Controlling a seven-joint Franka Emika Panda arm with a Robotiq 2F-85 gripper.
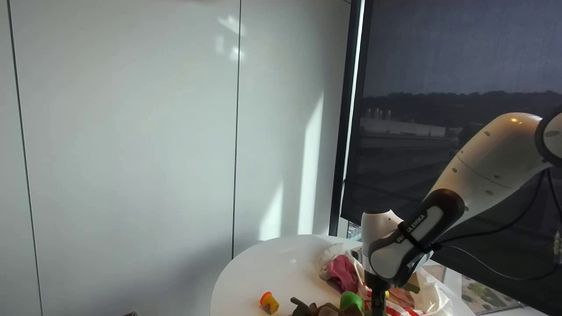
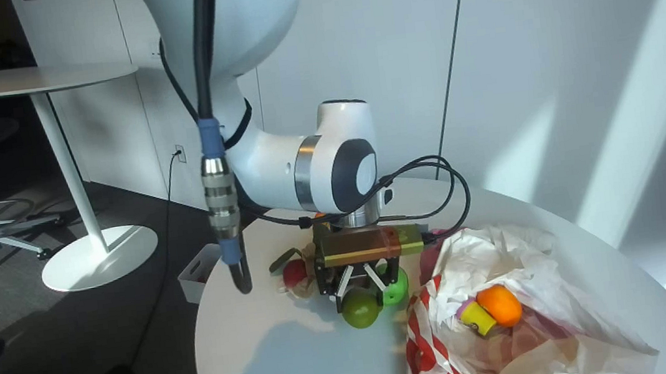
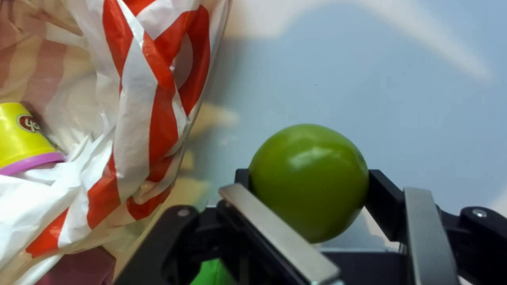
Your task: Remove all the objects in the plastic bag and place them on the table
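My gripper [image 2: 360,302] is shut on a round green lime-like piece [image 3: 309,178], with a finger on each side of it. It is over or on the white round table [image 2: 253,365], just beside the plastic bag [image 2: 503,249]; any gap below the lime cannot be told. The crinkled bag, with red stripes, lies open and also shows in the wrist view [image 3: 134,138]. Inside it are a yellow tub with a purple lid [image 2: 477,318] and an orange ball [image 2: 501,306]. A bright green piece [image 2: 396,286] stands on the table behind the lime.
A yellow tub with an orange-red end [image 1: 269,303] lies on the table. Brown plush-like pieces [image 1: 327,310] and a red round piece [image 2: 294,273] are near the arm. A pink piece [image 1: 342,271] lies by the bag. A cable loop [image 2: 454,179] hangs at the wrist.
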